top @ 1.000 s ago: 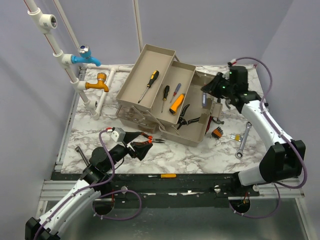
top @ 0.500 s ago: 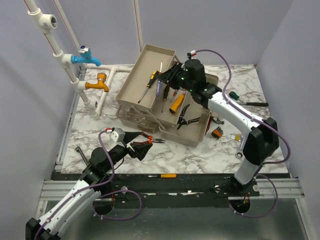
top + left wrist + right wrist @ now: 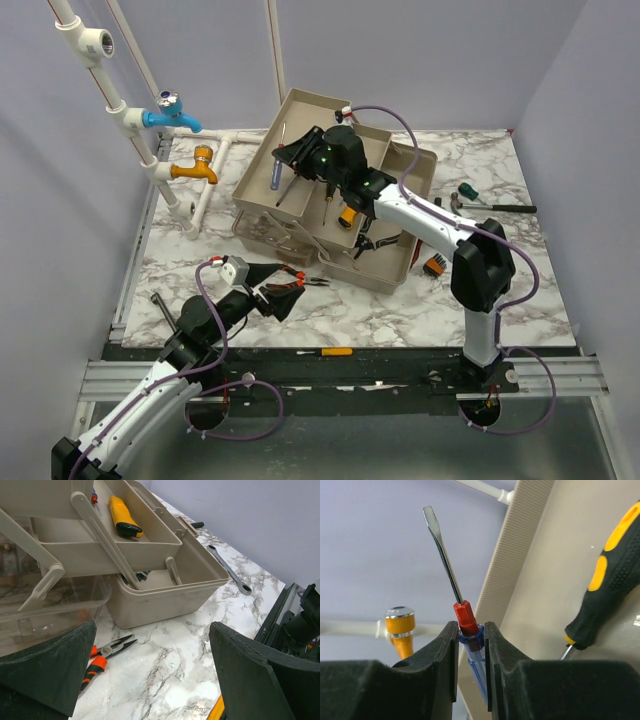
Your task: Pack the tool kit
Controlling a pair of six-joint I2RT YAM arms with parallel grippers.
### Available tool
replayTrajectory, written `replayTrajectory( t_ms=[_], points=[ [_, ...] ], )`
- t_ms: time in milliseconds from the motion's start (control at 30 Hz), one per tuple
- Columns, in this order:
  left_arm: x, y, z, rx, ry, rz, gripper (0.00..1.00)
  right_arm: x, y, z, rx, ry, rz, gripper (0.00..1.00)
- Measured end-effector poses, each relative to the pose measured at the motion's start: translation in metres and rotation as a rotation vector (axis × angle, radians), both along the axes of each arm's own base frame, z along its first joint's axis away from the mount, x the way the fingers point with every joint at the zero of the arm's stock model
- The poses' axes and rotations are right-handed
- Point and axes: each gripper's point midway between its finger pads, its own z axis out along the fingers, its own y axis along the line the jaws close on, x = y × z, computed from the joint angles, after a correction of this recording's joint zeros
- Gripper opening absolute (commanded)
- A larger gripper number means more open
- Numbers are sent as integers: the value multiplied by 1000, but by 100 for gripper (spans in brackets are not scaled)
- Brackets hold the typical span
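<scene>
Step in hand: R gripper (image 3: pixel 470 630), clenched on blue-handled screwdriver (image 3: pixel 442 555), hangs over toolbox's (image 3: pixel 380 278) far-left tray (image 3: pixel 258 190); next, prob. lower, lay it flat by yellow-black screwdriver (image 3: pixel 615 575), let go; L gripper (image 3: pixel 150 680) gapes wide by pliers (image 3: pixel 107 655), near left.

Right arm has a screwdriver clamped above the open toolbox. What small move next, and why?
Probably lower the right gripper and release into the top tray: the blue-handled screwdriver hangs pinched above it, beside the black-and-yellow screwdriver already lying there.
</scene>
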Motion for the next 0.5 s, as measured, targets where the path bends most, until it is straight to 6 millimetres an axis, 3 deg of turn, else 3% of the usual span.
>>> replayTrajectory(
  t_ms=[33, 100, 233, 500],
  points=[
    [0, 0, 0, 0, 0, 0, 99, 1, 1, -3, -4, 2, -1, 12],
    [0, 0, 0, 0, 1, 0, 99, 4, 2, -12, -18, 9, -6, 33],
    [0, 0, -1, 2, 2, 0, 99, 9, 4, -22, -45, 8, -13, 66],
    [0, 0, -1, 3, 4, 0, 99, 15, -3, -9, -70, -51, -45, 68]
  ],
)
